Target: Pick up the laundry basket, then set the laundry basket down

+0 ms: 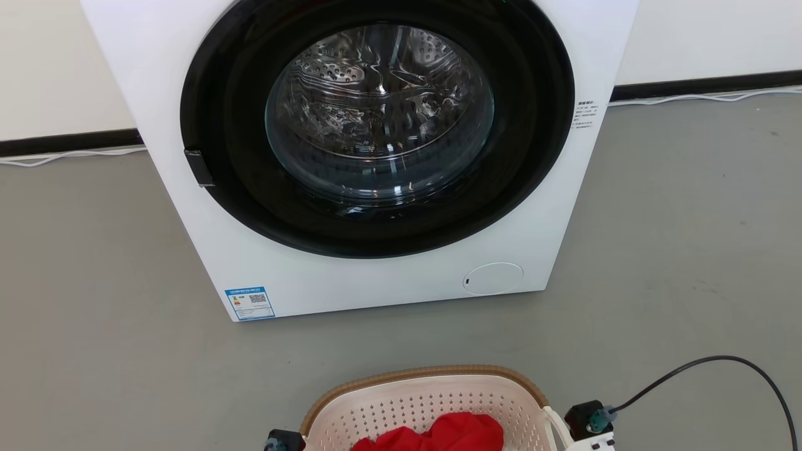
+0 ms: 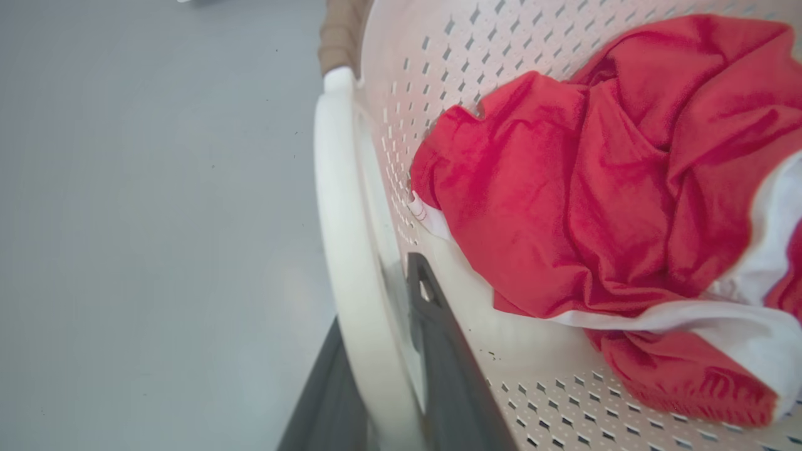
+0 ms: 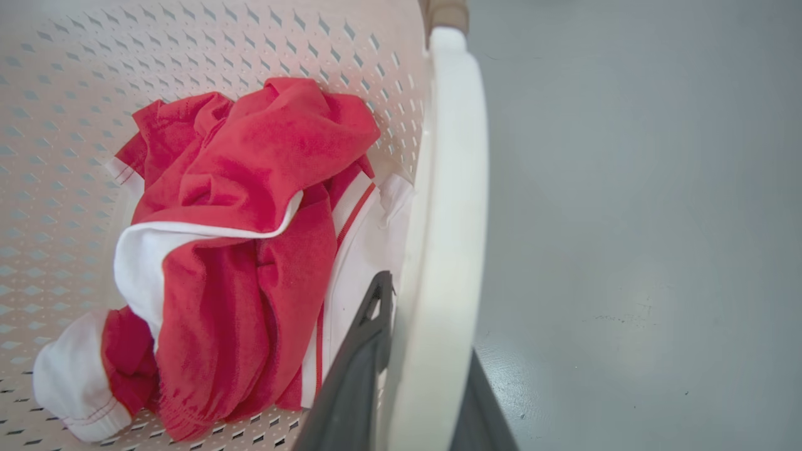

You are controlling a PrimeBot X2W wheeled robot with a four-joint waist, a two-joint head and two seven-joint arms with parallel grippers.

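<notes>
Your left gripper point(image 2: 376, 300) and right gripper point(image 3: 426, 319) each clamped a white side handle point(image 2: 351, 250) of the cream perforated plastic laundry basket point(image 1: 407, 404), low before the white front-loading washer point(image 1: 351, 282). You seemed mid pick-up; the next move called for an even, level lift.

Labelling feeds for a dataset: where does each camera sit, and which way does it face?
Head view: on the head, facing forward and down at the washer; the laundry basket lies bottom centre, flanked by left wrist and right wrist.
Left wrist view: on that wrist, looking along the left gripper, closed astride a white handle.
Right wrist view: mirrored, right gripper astride the other handle.
Both wrist views share the red-and-white garment in the basket.
</notes>
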